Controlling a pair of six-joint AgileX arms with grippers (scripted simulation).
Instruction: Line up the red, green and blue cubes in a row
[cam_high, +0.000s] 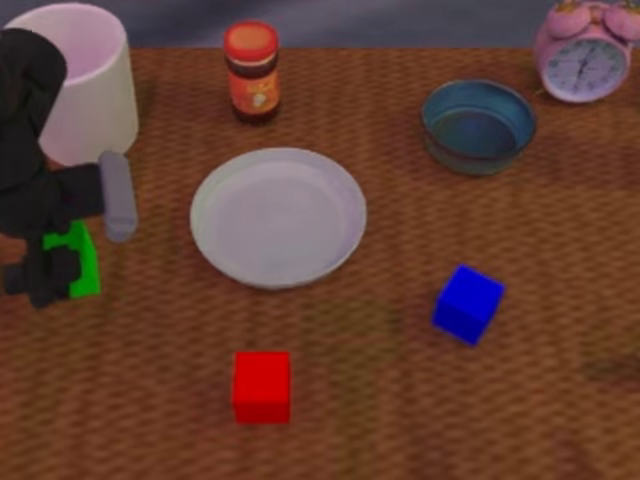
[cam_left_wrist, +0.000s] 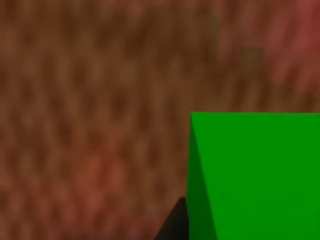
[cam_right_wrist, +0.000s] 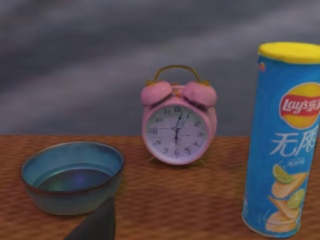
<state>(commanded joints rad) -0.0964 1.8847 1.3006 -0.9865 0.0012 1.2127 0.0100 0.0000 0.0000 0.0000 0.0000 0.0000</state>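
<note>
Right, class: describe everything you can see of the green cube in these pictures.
The green cube is a small, plain, matte block of bright green with sharp edges and flat, unmarked faces. It sits near the table's left edge, left of the white plate and apart from it. The left gripper is right over it and hides part of it from above; whether the cube is gripped cannot be told. The left wrist view shows its faces close up, with woven brown surface behind.

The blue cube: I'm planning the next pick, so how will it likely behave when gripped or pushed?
The blue cube has flat faces and straight edges, so it probably slides rather than rolls when pushed. Its squat, equal-sided shape makes tipping unlikely. It looks rigid and matte, so fingers should grip it without slipping, though it sits turned at an angle to the red cube, so the grip may need rotating.
</note>
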